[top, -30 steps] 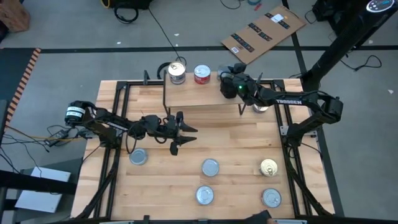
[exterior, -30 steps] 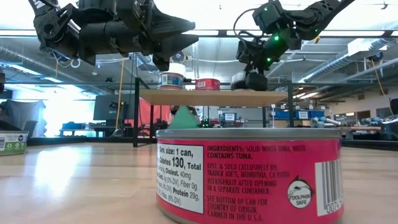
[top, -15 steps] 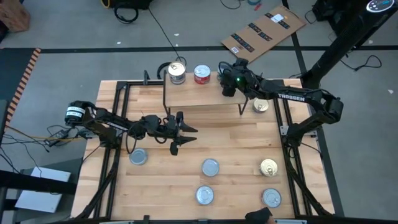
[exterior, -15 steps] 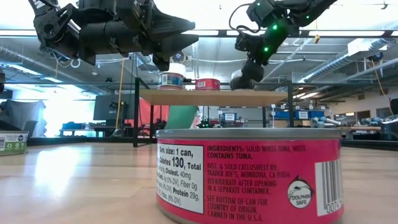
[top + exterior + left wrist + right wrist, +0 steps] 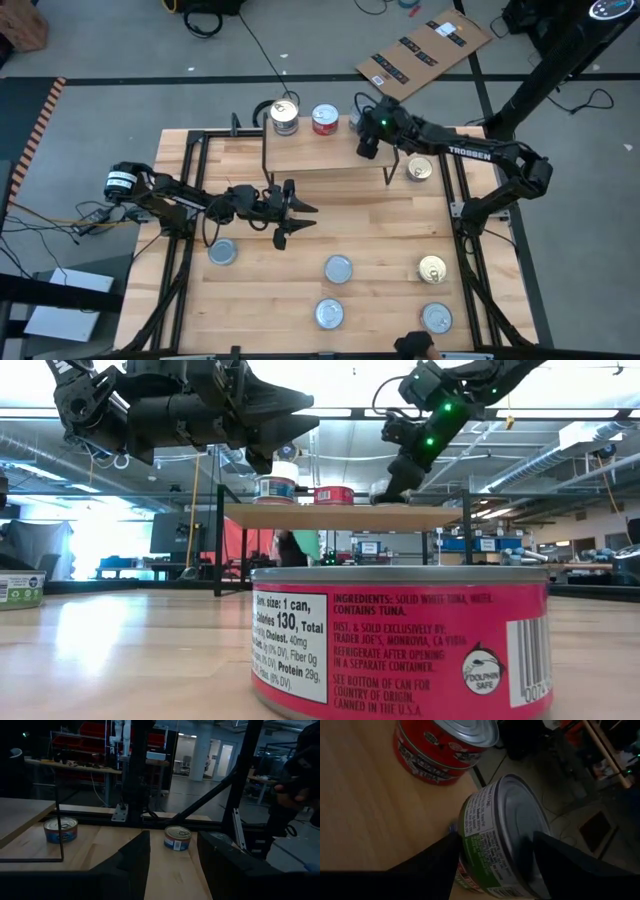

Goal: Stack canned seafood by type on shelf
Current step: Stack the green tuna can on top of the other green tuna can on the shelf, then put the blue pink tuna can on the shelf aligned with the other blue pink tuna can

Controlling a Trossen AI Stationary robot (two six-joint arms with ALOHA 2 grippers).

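- The right gripper [image 5: 362, 148] reaches over the far right end of the shelf [image 5: 325, 155], its fingers clamped on either side of a green-labelled tin [image 5: 507, 837] with a plain silver top.
- Seen from the wrist, that tin sits tilted between the dark fingers [image 5: 432, 862], close above another tin on the shelf; whether its base touches that tin I cannot tell.
- Just beside it on the shelf stand two red-labelled tins, one on the other, and further along a taller pile of tins [image 5: 284, 116].
- The left gripper [image 5: 290, 212] hangs over the middle of the table [image 5: 380, 235], in front of the shelf, fingers spread apart with nothing between them.
- Loose tins lie on the tabletop: a silver one [image 5: 221, 252] near the left arm, three more silver tops [image 5: 338, 268] toward the near edge, and two gold tops [image 5: 431, 268] on the right side.
- Nearest the low camera stands a pink-red tuna tin [image 5: 400, 643].
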